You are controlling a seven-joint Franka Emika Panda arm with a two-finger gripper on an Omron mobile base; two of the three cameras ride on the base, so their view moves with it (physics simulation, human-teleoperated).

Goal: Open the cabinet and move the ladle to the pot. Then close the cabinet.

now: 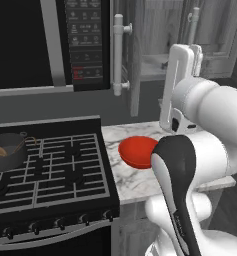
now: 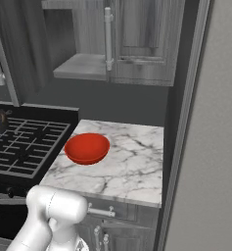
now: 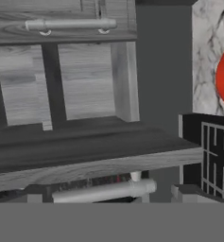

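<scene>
Closing the cabinet is what you are lining up now, with its left door swung out towards you.

You are looking along the hand at the open shelf, and the door is standing edge-on just left of the arm in the left base view. Its bar handle is lying across the bottom of the hand view, close under the hand. That view is rolled, so the bar is really running upright and sitting to the hand's left in the room. The pot is sitting on the stove's far left burner, well apart from the cabinet. The ladle is already resting inside it, tan end down by the look of it. You are keeping the gripper spread wide and carrying nothing. Judging from this, you are needing a sideways reach to that bar.
</scene>
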